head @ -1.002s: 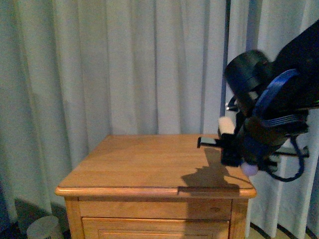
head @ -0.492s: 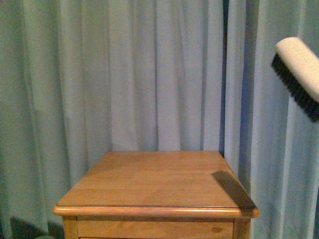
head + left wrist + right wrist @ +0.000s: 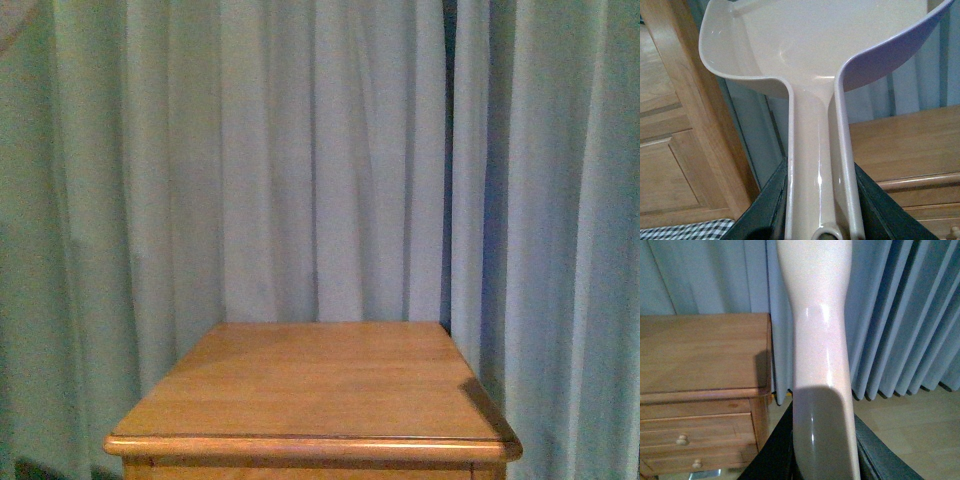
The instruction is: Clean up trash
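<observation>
Left gripper (image 3: pixel 820 217): dark fingers (image 3: pixel 767 206) press on both sides of the handle of a cream glossy plastic dustpan (image 3: pixel 815 45) and clamp it. The scoop flares out away from the wrist, hollow side toward the camera. Behind the pan hangs a pale blue-grey pleated curtain (image 3: pixel 900 85). A honey-coloured panelled wooden bed headboard (image 3: pixel 670 150) stands to one side of the handle, and a flat wooden top with a moulded edge (image 3: pixel 905 145) to the other. A black-and-white checked cloth (image 3: pixel 685 231) shows at the frame's corner. Right gripper (image 3: pixel 822 452): black fingers (image 3: pixel 772 450) are closed tight on a cream glossy plastic handle (image 3: pixel 817 315) that runs out of frame, so its far end cannot be told. Beyond it a honey-coloured wooden nightstand (image 3: pixel 700 350) with round-knobbed drawers (image 3: pixel 705 437) stands against the curtain on a light plank floor (image 3: pixel 910 435). The front view gives the nightstand's top and rounded front edge, with the curtain close behind. The small crumpled white trash wad is seen in none of the three views, so its position cannot be told.
</observation>
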Robot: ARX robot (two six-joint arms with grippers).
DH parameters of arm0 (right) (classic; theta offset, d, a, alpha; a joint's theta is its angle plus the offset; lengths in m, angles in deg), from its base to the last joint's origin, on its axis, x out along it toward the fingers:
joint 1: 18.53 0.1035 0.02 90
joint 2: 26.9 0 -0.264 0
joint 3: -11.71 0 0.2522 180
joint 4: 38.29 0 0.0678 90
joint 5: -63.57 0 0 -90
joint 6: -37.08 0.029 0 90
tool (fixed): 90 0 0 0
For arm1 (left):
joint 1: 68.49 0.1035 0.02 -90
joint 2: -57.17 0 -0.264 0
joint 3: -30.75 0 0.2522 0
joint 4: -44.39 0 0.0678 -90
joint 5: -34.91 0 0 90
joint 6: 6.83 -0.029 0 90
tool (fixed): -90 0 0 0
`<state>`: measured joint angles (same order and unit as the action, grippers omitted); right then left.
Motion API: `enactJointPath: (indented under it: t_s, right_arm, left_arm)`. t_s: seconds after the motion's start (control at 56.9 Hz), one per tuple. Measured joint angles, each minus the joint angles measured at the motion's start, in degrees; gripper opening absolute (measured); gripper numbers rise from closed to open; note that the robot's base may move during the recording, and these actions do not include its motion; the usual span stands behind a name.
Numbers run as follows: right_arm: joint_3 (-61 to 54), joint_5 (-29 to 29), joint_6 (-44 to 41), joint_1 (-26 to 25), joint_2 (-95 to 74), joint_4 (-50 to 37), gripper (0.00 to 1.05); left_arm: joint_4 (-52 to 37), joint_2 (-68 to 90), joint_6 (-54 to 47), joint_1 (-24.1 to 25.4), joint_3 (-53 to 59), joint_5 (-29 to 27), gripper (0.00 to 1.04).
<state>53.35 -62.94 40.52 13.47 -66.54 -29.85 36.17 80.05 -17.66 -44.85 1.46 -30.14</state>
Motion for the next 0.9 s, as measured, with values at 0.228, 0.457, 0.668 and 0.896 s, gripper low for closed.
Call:
enactJointPath:
  t_s: [0.228,0.457,0.668,0.896]
  right_arm:
    - [0.0,-0.9,0.5,0.0,0.5,0.1,0.19]
    - [-0.4,0.0,0.4,0.1,-0.2,0.2,0.19]
    - [-0.3,-0.5,0.5,0.0,0.1,0.2,0.19]
    - [-0.3,-0.1,0.4,0.2,0.0,0.2,0.19]
  left_arm:
    - [0.0,0.0,0.0,0.0,0.0,0.6,0.29]
    - [0.2,-0.1,0.2,0.2,0.2,-0.5,0.29]
    - [0.2,0.0,0.2,0.2,0.4,0.0,0.29]
    - [0.2,-0.1,0.2,0.1,0.4,0.0,0.29]
